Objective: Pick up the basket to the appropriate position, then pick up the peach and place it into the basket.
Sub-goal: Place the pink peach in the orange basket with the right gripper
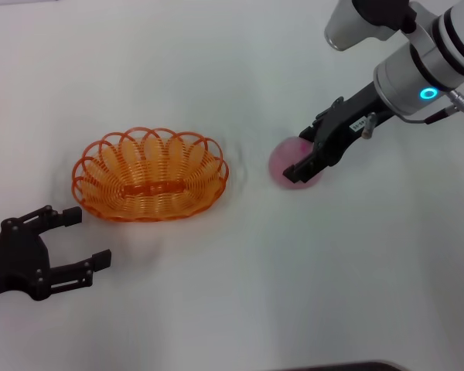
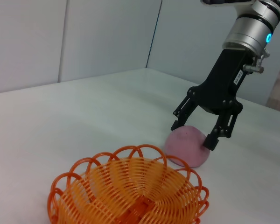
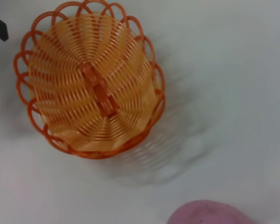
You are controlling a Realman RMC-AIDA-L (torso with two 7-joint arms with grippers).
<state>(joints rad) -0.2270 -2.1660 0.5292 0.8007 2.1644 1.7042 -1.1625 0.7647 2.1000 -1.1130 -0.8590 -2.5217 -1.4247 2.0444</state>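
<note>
1. Head view: you see your right gripper (image 1: 308, 165) reaching down over the peach (image 1: 291, 165), its dark fingers spread to either side of the fruit; you cannot tell here whether the pads touch it, because the gripper body covers the peach's right half. A small white label on the gripper carries print too small to read. The basket (image 1: 149, 175) sits on the white table (image 1: 240, 294), well apart from those jaws. Your left gripper (image 1: 76, 243) lies near the basket's near-left rim, jaws wide apart with nothing between them; its arm is cut off by the frame edge.

2. Left wrist view: your right gripper (image 2: 196, 133) straddles the peach (image 2: 188, 145), one fingertip (image 2: 210, 141) pressed against its side, the other at its far edge. The peach rests on the table just beyond the basket (image 2: 126, 191), whose near side is cropped. The label again stays illegible.

3. Right wrist view: a dark fingertip of your left gripper shows at the top-left corner. Only the peach's (image 3: 206, 213) top appears, cut off, with the basket (image 3: 91, 77) well beyond it.
</note>
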